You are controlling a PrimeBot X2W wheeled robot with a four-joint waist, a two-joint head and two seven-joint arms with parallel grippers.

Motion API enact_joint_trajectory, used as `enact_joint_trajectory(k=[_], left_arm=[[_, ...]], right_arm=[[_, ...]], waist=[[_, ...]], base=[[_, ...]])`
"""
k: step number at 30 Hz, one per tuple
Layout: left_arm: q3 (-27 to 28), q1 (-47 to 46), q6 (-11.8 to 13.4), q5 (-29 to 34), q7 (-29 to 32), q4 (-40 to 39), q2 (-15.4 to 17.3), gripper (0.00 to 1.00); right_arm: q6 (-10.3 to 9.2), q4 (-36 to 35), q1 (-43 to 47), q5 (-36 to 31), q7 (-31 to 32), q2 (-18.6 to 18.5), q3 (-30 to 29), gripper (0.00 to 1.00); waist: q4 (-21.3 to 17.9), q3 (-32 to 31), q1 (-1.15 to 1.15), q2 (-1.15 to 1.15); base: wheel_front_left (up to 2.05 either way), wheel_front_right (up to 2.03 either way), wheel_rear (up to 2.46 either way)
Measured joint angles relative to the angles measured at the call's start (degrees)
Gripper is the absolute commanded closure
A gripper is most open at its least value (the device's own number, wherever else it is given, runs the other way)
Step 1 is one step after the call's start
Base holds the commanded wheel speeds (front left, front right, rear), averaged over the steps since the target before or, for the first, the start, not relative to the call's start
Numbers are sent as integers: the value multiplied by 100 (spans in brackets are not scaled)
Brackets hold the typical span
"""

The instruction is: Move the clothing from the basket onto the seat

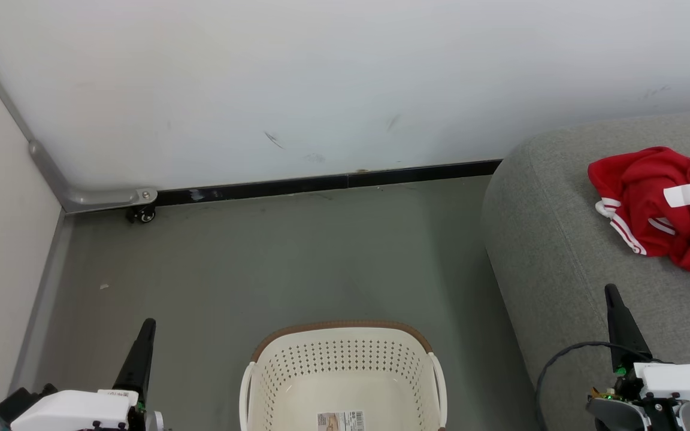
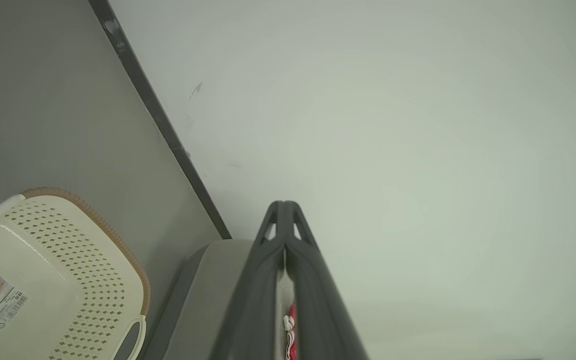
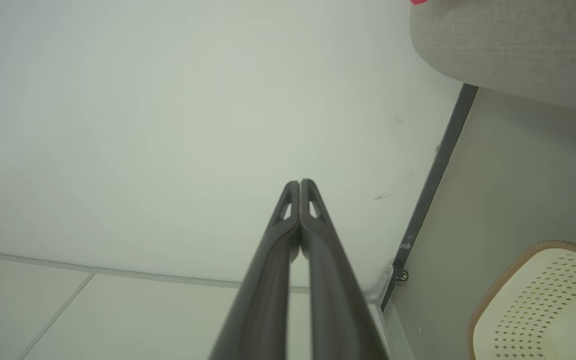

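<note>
Right gripper (image 1: 611, 292) closed; clothing (image 1: 662, 203) lies diagonally across seat (image 1: 554, 257).

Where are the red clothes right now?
In the head view the clothing lies crumpled on the grey seat at the right, beyond the right gripper, away from the basket.

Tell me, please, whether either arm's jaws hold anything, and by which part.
Nothing is held: both pairs of jaws are shut and bare. The clothing lies loose on the seat.

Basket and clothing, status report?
Grippers: left gripper shut, right gripper shut, both holding nothing. Red clothing heaped on the seat; basket bottom bare where visible. Nothing in the way.
</note>
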Motion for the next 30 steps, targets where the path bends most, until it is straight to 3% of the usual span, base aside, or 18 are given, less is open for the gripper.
enact_joint_trajectory(k=[11, 30], left_arm=[[175, -85, -215, -847, 180, -22, -74, 100], [176, -85, -215, -860, 180, -30, -92, 100]], right_arm=[[-1, 30, -175, 882, 156, -33, -51, 100], [0, 36, -214, 904, 157, -36, -60, 100]], waist=[[-5, 3, -1, 0], [-6, 4, -2, 0]], base=[[0, 0, 0], [0, 0, 0]])
